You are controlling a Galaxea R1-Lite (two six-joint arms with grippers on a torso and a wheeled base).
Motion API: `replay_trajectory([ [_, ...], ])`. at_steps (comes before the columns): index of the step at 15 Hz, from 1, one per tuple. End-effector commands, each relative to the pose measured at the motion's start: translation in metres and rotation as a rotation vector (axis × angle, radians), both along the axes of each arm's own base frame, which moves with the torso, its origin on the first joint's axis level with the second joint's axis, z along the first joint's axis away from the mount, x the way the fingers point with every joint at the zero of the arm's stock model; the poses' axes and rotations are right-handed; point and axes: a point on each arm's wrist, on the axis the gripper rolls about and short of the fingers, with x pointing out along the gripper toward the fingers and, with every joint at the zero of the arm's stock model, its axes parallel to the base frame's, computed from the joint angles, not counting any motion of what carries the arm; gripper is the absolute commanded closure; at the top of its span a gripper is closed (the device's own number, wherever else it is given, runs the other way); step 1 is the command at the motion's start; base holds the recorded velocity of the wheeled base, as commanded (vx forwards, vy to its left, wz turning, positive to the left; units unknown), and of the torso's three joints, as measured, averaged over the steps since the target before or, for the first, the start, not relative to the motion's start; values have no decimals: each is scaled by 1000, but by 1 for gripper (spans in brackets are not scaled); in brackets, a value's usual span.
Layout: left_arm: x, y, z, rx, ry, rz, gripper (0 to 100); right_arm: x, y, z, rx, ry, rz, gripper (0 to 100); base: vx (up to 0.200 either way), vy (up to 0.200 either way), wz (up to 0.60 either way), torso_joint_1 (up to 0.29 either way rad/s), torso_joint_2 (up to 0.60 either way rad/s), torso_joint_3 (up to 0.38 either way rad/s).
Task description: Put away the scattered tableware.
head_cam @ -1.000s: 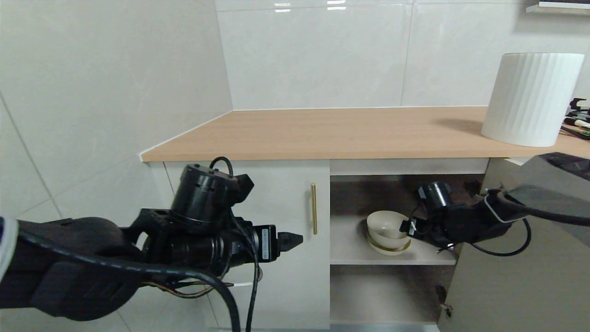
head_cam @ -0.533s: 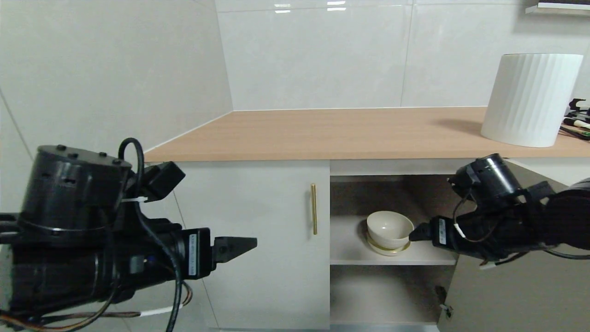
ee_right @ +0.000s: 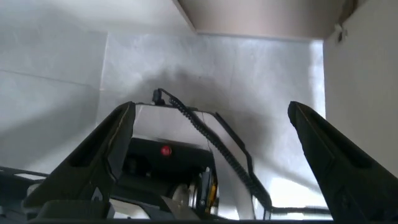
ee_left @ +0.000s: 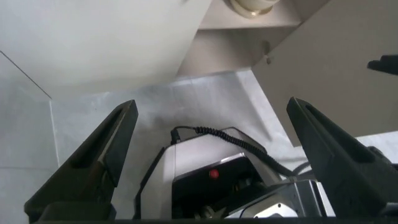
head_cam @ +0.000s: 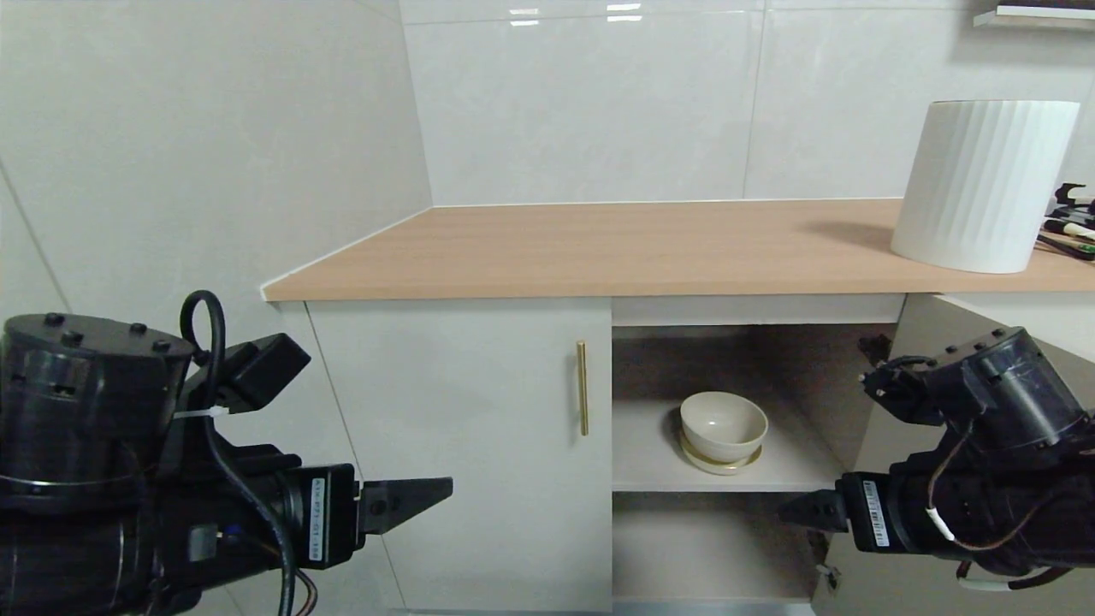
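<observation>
Two pieces of tableware look already put away. A cream bowl (head_cam: 724,423) stands upright on a small plate (head_cam: 720,465) on the cabinet's middle shelf (head_cam: 646,469), about midway along it and close to its front edge. The left gripper (head_cam: 419,498) and the right gripper (head_cam: 800,511) hang in front of the cabinet, well apart from the bowl. Both have their fingers spread wide, with nothing between them.

I judge the placing done. What is left is perhaps to close the open door (head_cam: 855,595), unless more dishes wait elsewhere. On the countertop (head_cam: 599,248) a white ribbed container (head_cam: 984,184) stands near the right edge. Beside it some dark items (head_cam: 1074,231) are cut off, and I cannot tell if they are tableware. The right arm partly hides the door.
</observation>
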Motion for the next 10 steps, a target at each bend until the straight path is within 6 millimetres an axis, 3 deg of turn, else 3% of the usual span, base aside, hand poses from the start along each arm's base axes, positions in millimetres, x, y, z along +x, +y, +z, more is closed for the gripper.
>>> replay_trajectory([
  [1, 3, -2, -3, 8, 16, -2, 0, -3, -1, -1, 7, -11, 2, 0, -200, 0, 0, 2, -2, 7],
  [10, 2, -2, -3, -4, 24, -16, 0, -4, -1, -4, 1, 0, 12, 0, -200, 0, 0, 2, 1, 0],
])
